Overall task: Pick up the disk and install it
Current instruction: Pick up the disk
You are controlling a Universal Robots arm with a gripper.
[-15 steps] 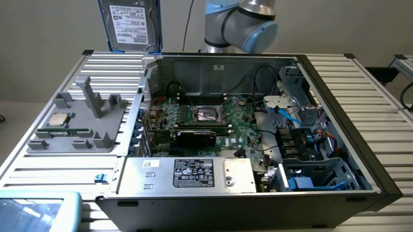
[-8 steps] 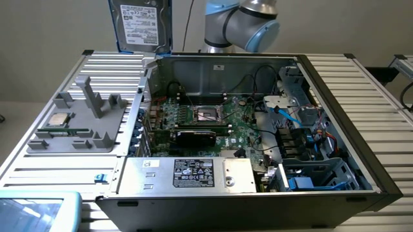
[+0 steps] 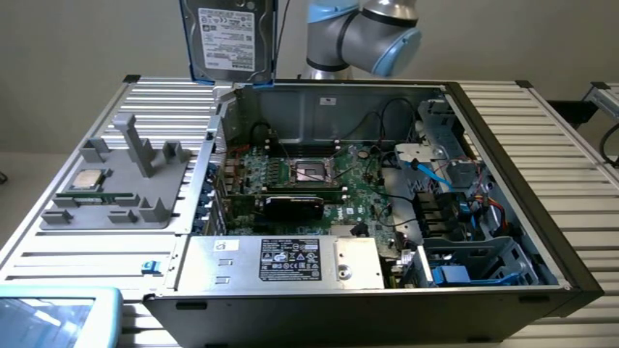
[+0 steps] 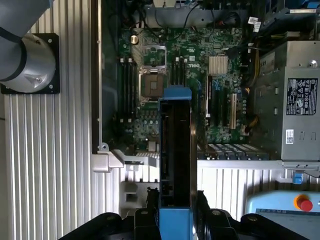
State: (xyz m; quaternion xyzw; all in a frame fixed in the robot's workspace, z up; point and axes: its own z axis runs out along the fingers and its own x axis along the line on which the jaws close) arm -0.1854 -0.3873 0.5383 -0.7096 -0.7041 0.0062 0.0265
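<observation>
The disk (image 3: 232, 40) hangs upright in the air, clear of the counter (image 3: 551, 130), above the far corner of the open computer case (image 3: 329, 109) toward the exterior view's left. The end effector (image 4: 176, 196) is clamped on it; in the wrist view the disk is edge-on over the motherboard (image 4: 145, 117).

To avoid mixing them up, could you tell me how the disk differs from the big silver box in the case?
The disk hangs upright in the end effector over the case; the box lies flat inside it. The disk is smaller, with blue rails; the box has none. Both are silver with printed labels.
</observation>
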